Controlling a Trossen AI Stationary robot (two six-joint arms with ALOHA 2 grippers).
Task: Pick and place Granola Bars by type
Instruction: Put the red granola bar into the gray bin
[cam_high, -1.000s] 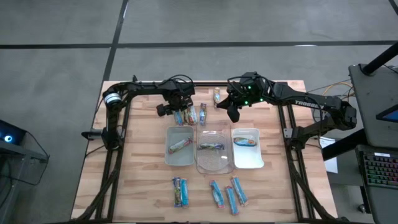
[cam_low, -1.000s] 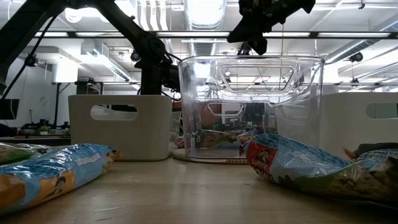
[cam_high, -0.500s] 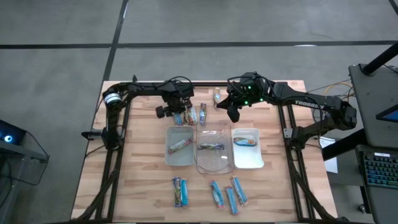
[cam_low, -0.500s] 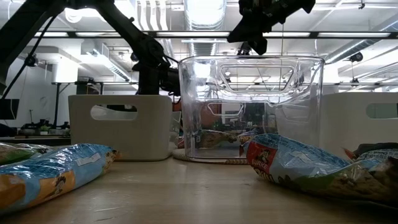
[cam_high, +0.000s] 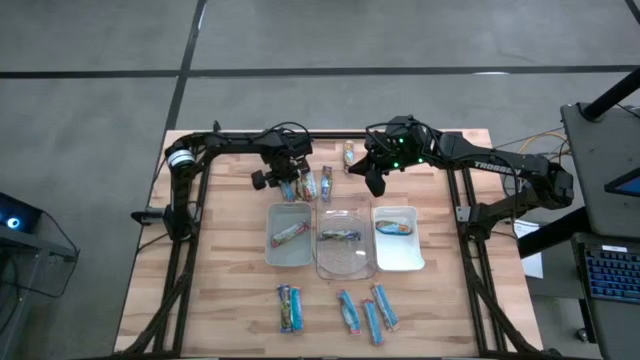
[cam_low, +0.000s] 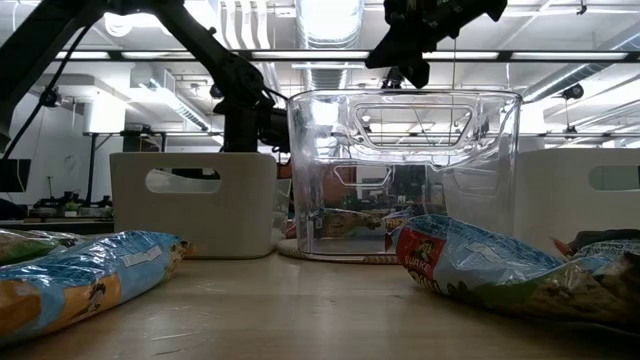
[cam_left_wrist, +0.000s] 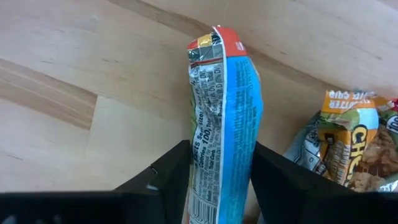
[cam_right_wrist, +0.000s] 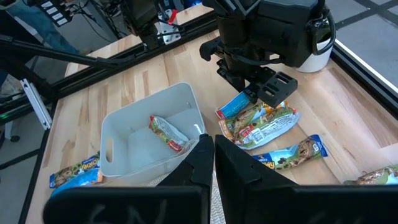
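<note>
Sorted: one bar per tray (cam_high: 288, 258) | left gripper (cam_left_wrist: 219, 180) pinches blue granola bar (cam_left_wrist: 225, 118), far-left cluster | right gripper (cam_high: 374, 185) closed, empty | you have about ten loose.

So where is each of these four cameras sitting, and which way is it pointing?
High view: above, looking straight down on the table, both arms and three trays.
Low view: at table-top height, looking level past the clear tray; arms enter from above.
Left wrist view: on the left arm, facing the wood; left gripper closing on a blue granola bar.
Right wrist view: on the right arm, over its shut right gripper; it shares that bar.
</note>
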